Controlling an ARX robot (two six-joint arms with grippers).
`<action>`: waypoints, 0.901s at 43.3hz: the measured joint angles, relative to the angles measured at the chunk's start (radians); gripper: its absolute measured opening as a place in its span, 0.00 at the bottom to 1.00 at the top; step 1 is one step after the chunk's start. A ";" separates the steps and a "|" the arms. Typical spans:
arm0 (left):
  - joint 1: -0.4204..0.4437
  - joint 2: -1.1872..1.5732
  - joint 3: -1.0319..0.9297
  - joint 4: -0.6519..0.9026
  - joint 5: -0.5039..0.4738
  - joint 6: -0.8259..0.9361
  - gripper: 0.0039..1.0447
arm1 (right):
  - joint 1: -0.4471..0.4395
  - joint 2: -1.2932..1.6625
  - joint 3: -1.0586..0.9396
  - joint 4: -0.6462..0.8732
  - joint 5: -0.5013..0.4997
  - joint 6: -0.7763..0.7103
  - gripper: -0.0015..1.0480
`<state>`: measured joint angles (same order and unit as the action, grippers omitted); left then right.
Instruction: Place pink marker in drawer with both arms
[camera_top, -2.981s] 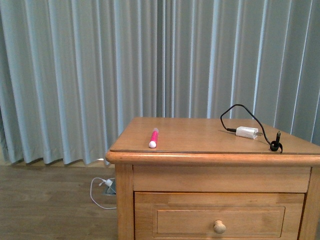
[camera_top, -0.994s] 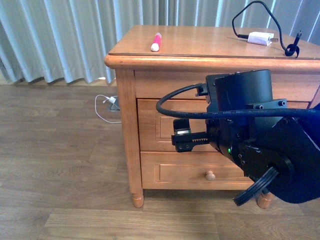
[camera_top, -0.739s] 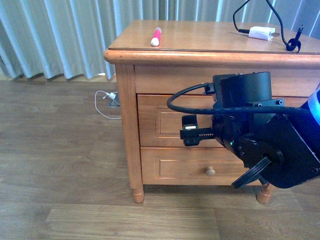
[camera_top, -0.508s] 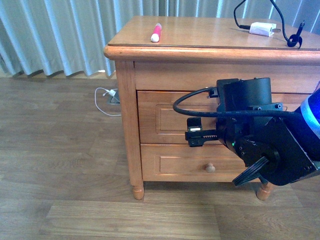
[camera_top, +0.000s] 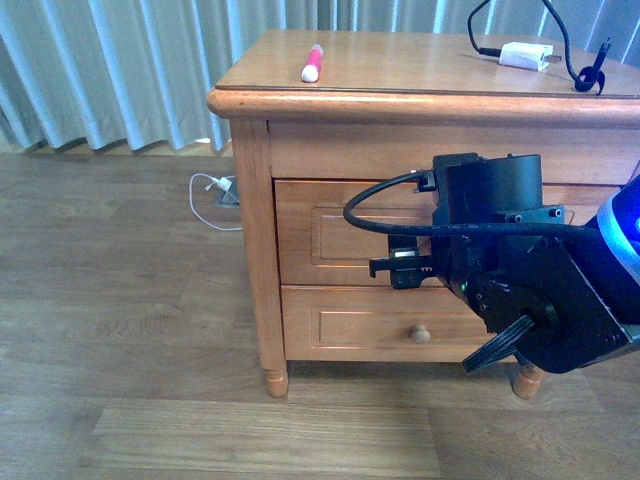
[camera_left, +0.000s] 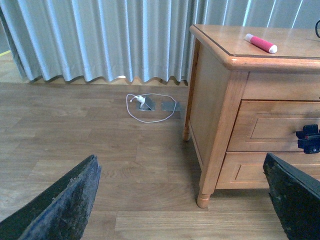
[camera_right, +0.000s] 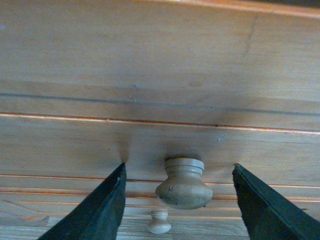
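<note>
pink marker lies on the cabinet top near its front left corner, untouched and well apart from both arms. the drawer is closed, so the right gripper is at its front, fingers spread either side of the knob and not pinching it, likely ready to pull. only the right wrist view shows that gap; in the front view the arm hides the knob. the left gripper hangs spread wide and empty.
</note>
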<state>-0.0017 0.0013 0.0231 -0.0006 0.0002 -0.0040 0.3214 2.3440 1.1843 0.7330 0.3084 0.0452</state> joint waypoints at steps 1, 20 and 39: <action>0.000 0.000 0.000 0.000 0.000 0.000 0.95 | 0.000 0.000 0.000 0.000 0.000 0.000 0.55; 0.000 0.000 0.000 0.000 0.000 0.000 0.95 | 0.005 -0.057 -0.060 -0.055 -0.039 0.040 0.21; 0.000 0.000 0.000 0.000 0.000 0.000 0.95 | 0.068 -0.325 -0.407 -0.136 -0.097 0.139 0.21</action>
<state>-0.0017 0.0013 0.0231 -0.0006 -0.0002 -0.0040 0.3893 2.0190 0.7769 0.5968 0.2115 0.1841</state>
